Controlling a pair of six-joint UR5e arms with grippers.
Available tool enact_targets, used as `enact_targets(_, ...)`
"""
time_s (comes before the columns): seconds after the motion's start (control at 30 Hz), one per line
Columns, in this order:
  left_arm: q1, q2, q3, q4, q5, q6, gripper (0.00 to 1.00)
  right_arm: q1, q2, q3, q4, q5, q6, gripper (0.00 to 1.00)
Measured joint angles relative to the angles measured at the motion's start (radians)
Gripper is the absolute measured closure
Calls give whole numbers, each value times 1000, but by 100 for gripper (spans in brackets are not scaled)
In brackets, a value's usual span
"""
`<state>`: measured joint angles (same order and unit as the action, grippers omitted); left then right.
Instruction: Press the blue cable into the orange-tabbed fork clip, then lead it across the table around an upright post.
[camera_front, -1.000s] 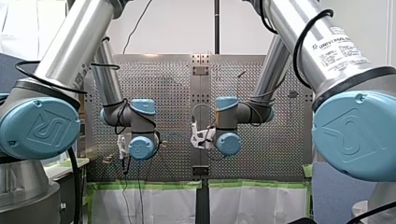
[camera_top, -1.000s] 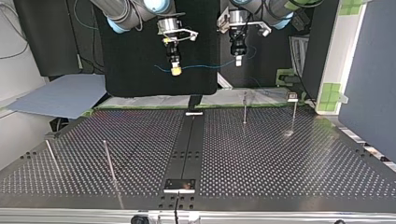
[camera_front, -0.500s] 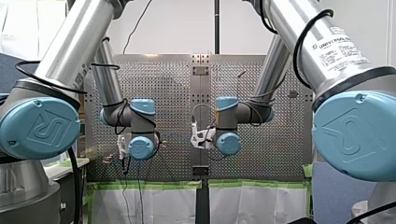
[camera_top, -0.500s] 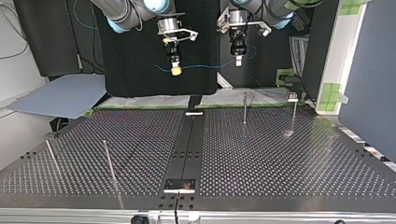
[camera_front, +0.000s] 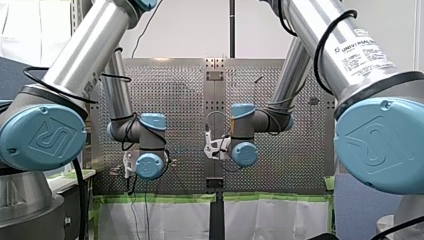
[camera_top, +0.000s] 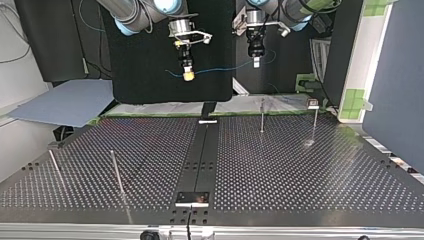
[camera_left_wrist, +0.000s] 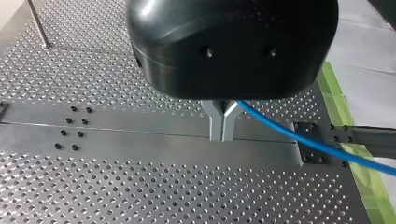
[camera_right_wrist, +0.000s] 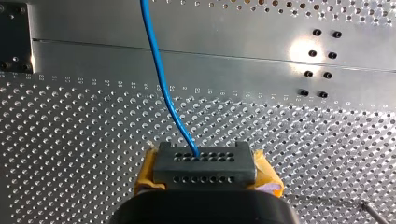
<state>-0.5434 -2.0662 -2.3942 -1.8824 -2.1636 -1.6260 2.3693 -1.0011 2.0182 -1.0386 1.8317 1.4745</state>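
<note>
Where it hangs high over the perforated table (camera_top: 300, 170), the blue cable (camera_top: 220, 70) shows as a thin, bright strand, sagging slightly between both grippers. At the top view's left, my right gripper (camera_top: 188, 76) points straight down, its yellow pads (camera_right_wrist: 148, 172) clamped on the cable, and a short tail sticks out beyond them. At that view's right, my left gripper (camera_top: 256, 63) also hangs vertical, its metal fingers (camera_left_wrist: 216, 126) pinched together on the cable, which trails off sideways.
</note>
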Motion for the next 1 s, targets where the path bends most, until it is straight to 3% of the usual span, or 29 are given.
enact_targets(0.2, 0, 0, 0, 0, 0, 0, 98, -10, 10, -10, 10, 10, -10, 100)
enact_targets(0.37, 0, -1, 0, 0, 0, 0, 98, -47, 47, -42, 47, 47, -26, 100)
enact_targets(0.57, 0, -1, 0, 0, 0, 0, 98, -85, 102, -53, 102, 70, -29, 100)
enact_targets(0.73, 0, -1, 0, 0, 0, 0, 98, -90, 146, -53, 130, 72, -29, 100)
enact_targets(1.0, 7, 6, 1, -6, 6, -6, 98, -90, 200, -55, 134, 71, -29, 100)
